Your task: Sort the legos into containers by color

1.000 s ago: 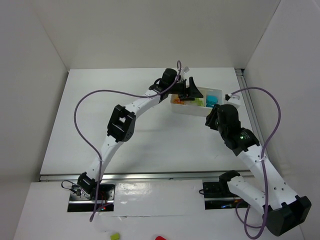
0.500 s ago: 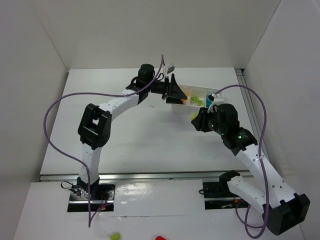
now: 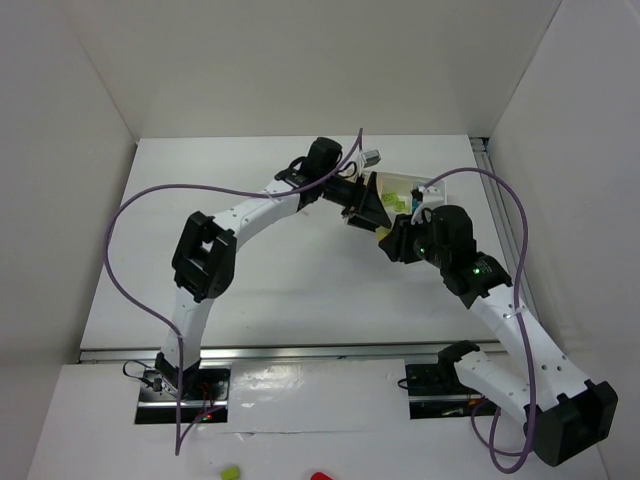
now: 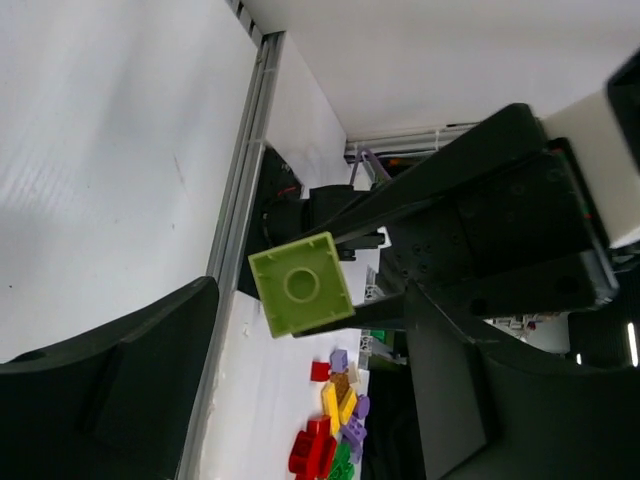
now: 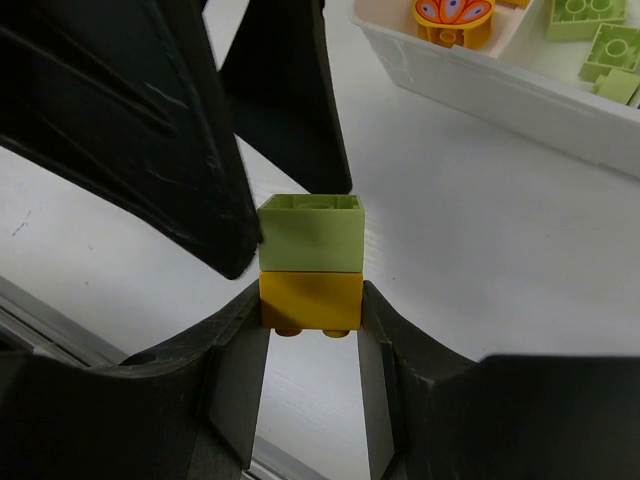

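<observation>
A two-coloured stack, a lime green lego on a yellow lego, hangs above the table. My right gripper is shut on the yellow half. My left gripper stands open around the green half, with a gap on each side in the left wrist view. One of its black fingers touches the green lego's edge in the right wrist view. From above, the two grippers meet just in front of the white container tray, which is partly hidden by the left arm.
The tray's near wall holds an orange piece in one compartment and lime green legos in the one beside it. A heap of red, yellow and purple bricks lies beyond the metal rail at the table's near edge.
My left gripper left the tray, swung out and came back around the green lego, its jaws narrowing a little. My right gripper carried the stack leftward, along the tray's near side.
</observation>
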Controlling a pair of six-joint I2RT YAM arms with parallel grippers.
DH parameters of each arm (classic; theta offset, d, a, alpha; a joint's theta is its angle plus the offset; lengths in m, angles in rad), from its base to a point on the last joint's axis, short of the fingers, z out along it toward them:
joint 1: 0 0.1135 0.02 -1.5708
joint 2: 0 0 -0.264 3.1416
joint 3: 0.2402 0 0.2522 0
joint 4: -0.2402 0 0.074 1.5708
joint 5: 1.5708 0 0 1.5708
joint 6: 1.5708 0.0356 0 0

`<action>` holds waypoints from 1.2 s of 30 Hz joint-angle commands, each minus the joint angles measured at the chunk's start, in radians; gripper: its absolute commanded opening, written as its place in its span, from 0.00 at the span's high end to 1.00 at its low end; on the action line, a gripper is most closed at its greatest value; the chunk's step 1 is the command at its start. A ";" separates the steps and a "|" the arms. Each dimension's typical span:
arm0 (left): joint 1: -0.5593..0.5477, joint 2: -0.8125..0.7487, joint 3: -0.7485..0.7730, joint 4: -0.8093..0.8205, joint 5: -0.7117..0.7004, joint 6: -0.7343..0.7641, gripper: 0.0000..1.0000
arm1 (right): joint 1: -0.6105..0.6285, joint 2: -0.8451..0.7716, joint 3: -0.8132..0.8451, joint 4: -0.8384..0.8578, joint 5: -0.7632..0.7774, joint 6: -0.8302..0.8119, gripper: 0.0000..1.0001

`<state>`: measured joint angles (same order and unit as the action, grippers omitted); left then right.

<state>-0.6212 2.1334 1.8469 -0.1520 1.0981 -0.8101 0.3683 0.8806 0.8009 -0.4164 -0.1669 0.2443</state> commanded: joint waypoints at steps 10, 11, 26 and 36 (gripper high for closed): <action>-0.014 0.033 0.055 -0.046 0.031 0.043 0.72 | -0.005 0.015 0.015 0.060 0.003 -0.023 0.77; -0.003 0.033 0.045 -0.034 0.031 0.034 0.83 | -0.005 0.015 0.015 0.060 0.003 -0.023 0.78; 0.143 -0.147 -0.188 0.161 -0.236 -0.098 1.00 | -0.005 0.038 0.015 0.033 0.042 -0.042 0.86; 0.172 -0.311 -0.405 0.077 -0.411 -0.012 1.00 | -0.005 0.392 0.201 0.221 0.106 -0.047 0.86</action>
<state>-0.4603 1.8935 1.4815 -0.0635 0.7406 -0.8665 0.3683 1.2076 0.9325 -0.3130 -0.0841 0.2035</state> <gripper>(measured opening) 0.440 0.442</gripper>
